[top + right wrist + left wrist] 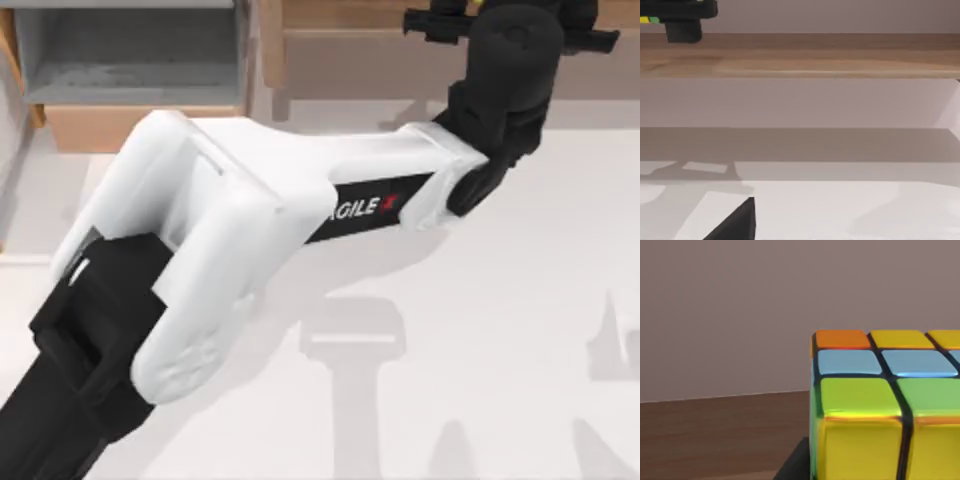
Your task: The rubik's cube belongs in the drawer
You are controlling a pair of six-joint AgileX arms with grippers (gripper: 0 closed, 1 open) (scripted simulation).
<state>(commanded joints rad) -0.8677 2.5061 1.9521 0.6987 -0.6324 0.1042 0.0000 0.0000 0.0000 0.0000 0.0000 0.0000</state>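
Left arm stretches far right; its tool (500, 25) hangs over the brown ledge (800, 55), and it's clamped on the rubik's cube (880, 405). The cube fills the lower right of the left wrist view. The drawer (130, 60) sits open far left. Best swing across smoothly, centre over the grey inside, then lower.
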